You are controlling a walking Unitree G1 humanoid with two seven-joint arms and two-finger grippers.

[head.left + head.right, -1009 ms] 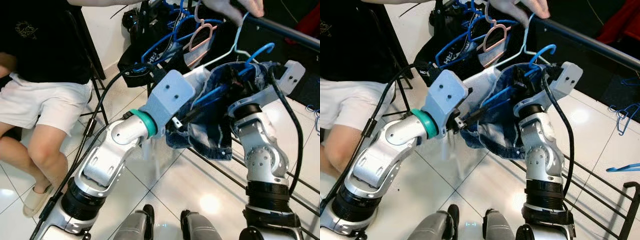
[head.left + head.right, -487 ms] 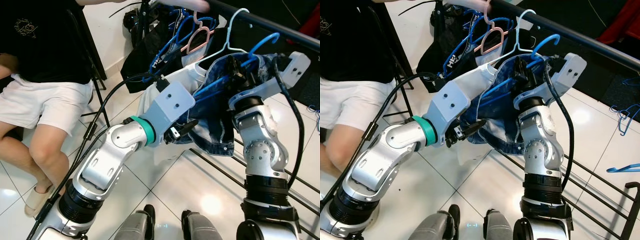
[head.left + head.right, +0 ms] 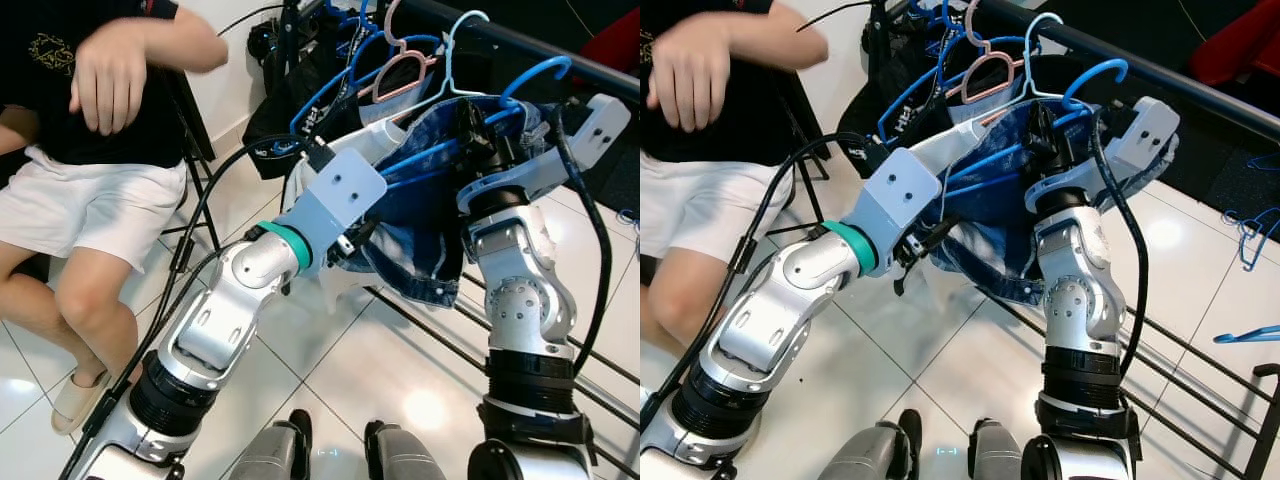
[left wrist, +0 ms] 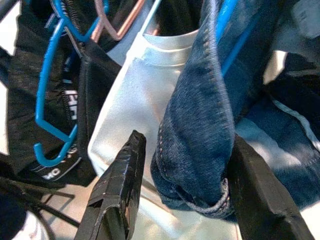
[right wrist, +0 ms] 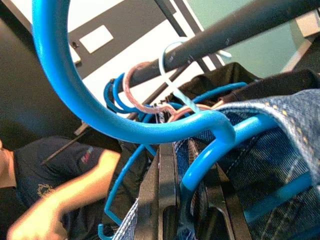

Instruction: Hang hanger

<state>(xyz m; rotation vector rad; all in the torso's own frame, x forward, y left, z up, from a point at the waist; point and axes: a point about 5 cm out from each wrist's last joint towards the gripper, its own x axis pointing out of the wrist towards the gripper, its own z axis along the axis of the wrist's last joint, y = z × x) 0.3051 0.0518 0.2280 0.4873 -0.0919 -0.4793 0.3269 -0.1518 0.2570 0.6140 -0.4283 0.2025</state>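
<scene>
White floor tiles [image 3: 330, 350] lie under the robot, and a dark clothes rail [image 3: 1200, 85] runs across the top of the scene. On this rail several hangers already hang: a pink hanger [image 3: 400, 75], a thin white hanger [image 3: 455, 60] and some blue ones with dark clothes.

The right end effector [image 5: 187, 200] is pressed together on the neck of the blue hanger [image 3: 530, 85], just under its hook. The hook is raised near the rail, but I cannot tell if it rests on it. A pair of denim shorts [image 3: 425, 230] is draped on this hanger and hangs down between the two arms.

The left end effector [image 4: 182, 185] is at the lower edge of the denim. Its two black fingers [image 4: 117, 195] stand spread, with a rolled hem of the denim between them. A white shirt [image 4: 135, 110] hangs just behind the denim.

A person in a black shirt and white shorts sits to the left, with one hand [image 3: 105, 75] raised before the chest.
</scene>
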